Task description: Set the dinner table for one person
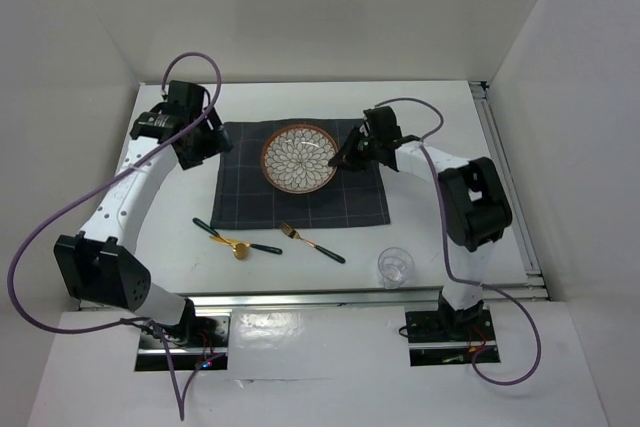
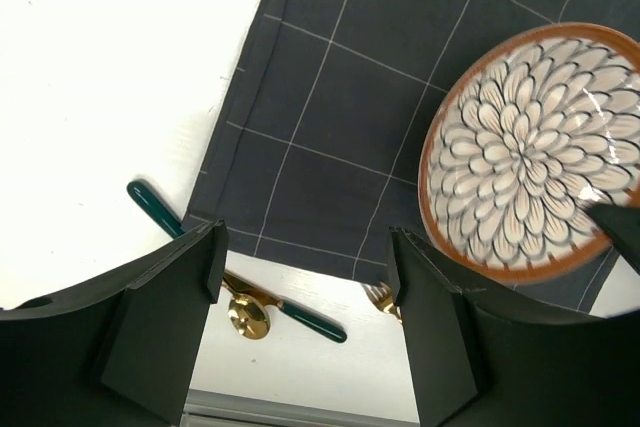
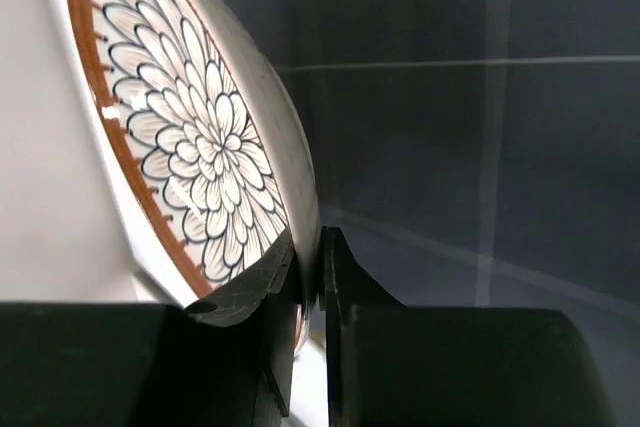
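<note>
Surroundings: white panels wall in the tabletop (image 1: 290, 277) on three sides, and metal rails run along its near and right edges.
Task's thing: the tabletop carries a dark checked placemat (image 1: 250, 197) at its middle, with a flower-patterned plate (image 1: 300, 157) on the placemat's far half.
Right gripper (image 1: 340, 159): its fingers are clamped on the plate's right rim, one pad inside and one outside. Whether the plate rests flat or is slightly raised I cannot tell.
Left gripper (image 1: 200, 142): its fingers are spread wide with nothing between them. It hovers over the placemat's left edge.
Step in hand: most likely seating the plate on the placemat.
Next move: probably part the right fingers and draw back rightward, clear of the rim, so the plate is not dragged.
Left to do: the green-handled gold cutlery (image 1: 240, 247) and the fork (image 1: 312, 245) lie on bare tabletop just near of the placemat. The glass (image 1: 394, 267) stands close to the near rail.
Open room: bare strips lie left and right of the placemat. The near strip is crowded, and the right arm's elbow is close to the right rail.
</note>
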Controlling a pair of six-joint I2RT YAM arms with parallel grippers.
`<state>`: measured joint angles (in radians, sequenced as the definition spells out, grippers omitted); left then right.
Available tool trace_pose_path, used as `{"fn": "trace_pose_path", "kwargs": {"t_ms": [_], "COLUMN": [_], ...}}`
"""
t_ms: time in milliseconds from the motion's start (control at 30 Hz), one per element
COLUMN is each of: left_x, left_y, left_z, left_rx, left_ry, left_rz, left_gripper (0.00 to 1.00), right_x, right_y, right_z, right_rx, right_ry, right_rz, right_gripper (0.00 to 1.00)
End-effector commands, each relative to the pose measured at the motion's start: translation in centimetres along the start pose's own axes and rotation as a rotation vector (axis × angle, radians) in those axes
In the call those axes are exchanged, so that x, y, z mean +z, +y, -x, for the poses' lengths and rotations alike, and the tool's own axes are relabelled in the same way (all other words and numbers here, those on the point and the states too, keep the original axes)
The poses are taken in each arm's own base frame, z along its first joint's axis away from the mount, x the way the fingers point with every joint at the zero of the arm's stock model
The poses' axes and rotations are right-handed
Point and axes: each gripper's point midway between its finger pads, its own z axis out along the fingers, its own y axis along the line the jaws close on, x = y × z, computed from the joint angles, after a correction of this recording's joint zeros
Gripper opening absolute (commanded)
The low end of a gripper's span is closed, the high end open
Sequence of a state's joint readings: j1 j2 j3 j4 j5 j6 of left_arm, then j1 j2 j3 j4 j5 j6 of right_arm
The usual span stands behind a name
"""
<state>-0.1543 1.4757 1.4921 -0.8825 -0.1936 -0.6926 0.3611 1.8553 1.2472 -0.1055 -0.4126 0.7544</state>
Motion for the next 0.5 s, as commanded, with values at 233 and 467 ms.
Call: {"fn": "trace_pose_path", "kwargs": {"t_ms": [233, 467], "left_x": [-0.4, -1.1], "left_y": [1.5, 1.4], "left_z": [-0.8, -0.3], "left_rx": [-0.041, -0.048], "left_ry": [0.002, -0.031], "left_rz": [0.018, -0.005], "left_gripper": [0.82, 0.82], "right_x": [2.1, 2.3], "right_y": [1.6, 0.7], "right_z": [2.3, 0.7], "right_rx": [0.05, 0.028], "right_ry": [-0.006, 0.035], "right_rz": [0.121, 0.067], "right_gripper": [0.0, 0.59]}}
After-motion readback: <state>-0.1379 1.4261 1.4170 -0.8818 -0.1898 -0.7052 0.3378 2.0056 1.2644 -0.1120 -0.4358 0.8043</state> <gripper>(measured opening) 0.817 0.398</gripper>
